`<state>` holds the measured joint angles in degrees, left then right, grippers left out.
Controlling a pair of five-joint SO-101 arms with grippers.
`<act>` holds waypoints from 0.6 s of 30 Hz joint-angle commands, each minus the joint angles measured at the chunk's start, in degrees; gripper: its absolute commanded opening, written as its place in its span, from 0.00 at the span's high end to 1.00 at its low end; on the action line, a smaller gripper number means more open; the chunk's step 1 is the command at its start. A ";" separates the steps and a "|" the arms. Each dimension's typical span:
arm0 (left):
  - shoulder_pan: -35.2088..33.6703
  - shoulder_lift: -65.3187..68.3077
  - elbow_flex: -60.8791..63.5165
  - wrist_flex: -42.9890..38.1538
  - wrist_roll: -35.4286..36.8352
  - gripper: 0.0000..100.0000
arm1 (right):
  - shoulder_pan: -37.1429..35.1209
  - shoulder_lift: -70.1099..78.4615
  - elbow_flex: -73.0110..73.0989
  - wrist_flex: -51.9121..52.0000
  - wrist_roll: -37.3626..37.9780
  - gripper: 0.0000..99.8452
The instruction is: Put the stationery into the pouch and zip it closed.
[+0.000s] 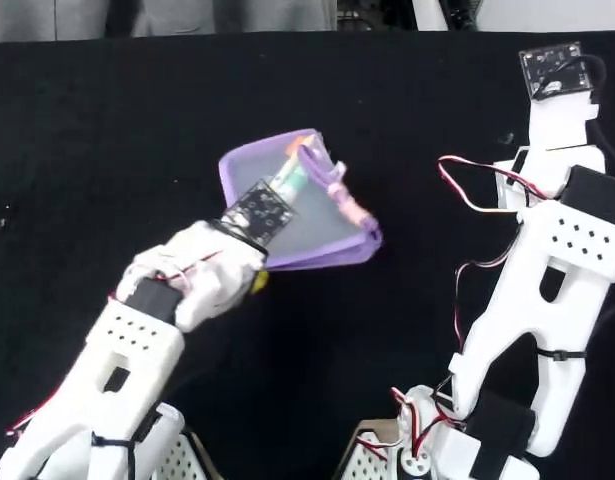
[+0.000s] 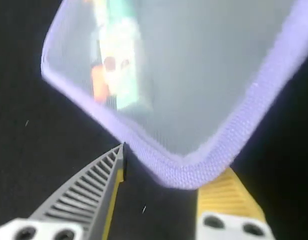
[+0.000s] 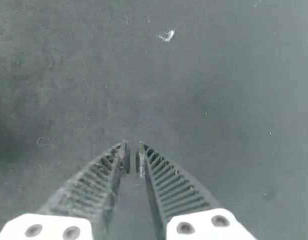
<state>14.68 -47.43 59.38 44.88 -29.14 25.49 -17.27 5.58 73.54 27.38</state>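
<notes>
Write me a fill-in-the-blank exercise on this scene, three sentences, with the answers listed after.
1. The mesh pouch has a ___ border.
2. The left hand sits at one ___ of the pouch.
3. The right hand hangs over a bare part of the ___ table.

Missing words: purple; corner; black.

No writing, number or sign can be read on the pouch [image 1: 317,230], the stationery [image 1: 292,178] inside it or the table [image 1: 87,150].
</notes>
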 commanded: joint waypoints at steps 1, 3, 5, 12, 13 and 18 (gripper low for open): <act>-1.27 -0.62 -1.36 4.04 -4.75 0.77 | 1.05 -0.13 -2.07 0.35 0.00 0.98; -1.54 -0.62 -1.45 6.24 -6.86 0.77 | 1.23 -0.13 -2.07 0.35 0.00 0.98; -1.98 -0.70 -1.45 7.82 -8.18 0.77 | 1.23 -0.13 -2.07 0.44 0.00 0.98; -6.90 -0.70 -2.86 10.64 -16.62 0.77 | 0.88 -0.13 -2.15 0.44 0.00 0.98; -7.34 -0.70 -3.74 11.43 -18.29 0.77 | 0.79 -0.13 -2.15 0.44 0.00 0.98; -7.16 -0.70 -12.09 16.18 -23.91 0.77 | -0.18 -0.13 -2.15 0.44 0.00 0.98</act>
<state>8.09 -47.43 55.43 58.59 -51.21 25.85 -17.27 5.58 73.54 27.38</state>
